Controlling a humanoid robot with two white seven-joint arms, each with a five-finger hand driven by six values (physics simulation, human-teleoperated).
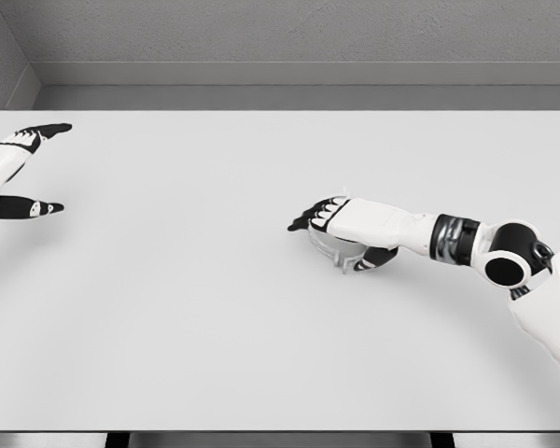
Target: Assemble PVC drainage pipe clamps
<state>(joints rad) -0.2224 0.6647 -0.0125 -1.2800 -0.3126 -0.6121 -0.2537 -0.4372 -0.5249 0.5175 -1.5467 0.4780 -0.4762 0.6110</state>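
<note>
Clamp and right hand: the pipe clamp [341, 250] lies directly under the right hand [341, 227], touching or all but touching the palm; the hand covers its upper part, so the coming move turns on what the fingers do around it, not on any reach.
Nearer arm: the right, by far; the left hand [19, 173] is well apart, at the table's left edge.
Right hand state: fingers stretched out toward the left, the thumb curled low beside the clamp; whether it has a real hold on the clamp I cannot tell.
Left hand state: fingers and thumb spread wide apart, holding nothing.
Clamp place: on the table [215, 327], right of the middle, roughly midway between the far and near edges.
Clamp look: pale grey, nearly the table's colour, with a curved, ring-like rim showing below the hand; thin and light in appearance.
Clamp long axis: too hidden and too faint to tell.
Step in hand, as I judge it: closing on the clamp or pressing it, early in the assembly; no second part is visible.
</note>
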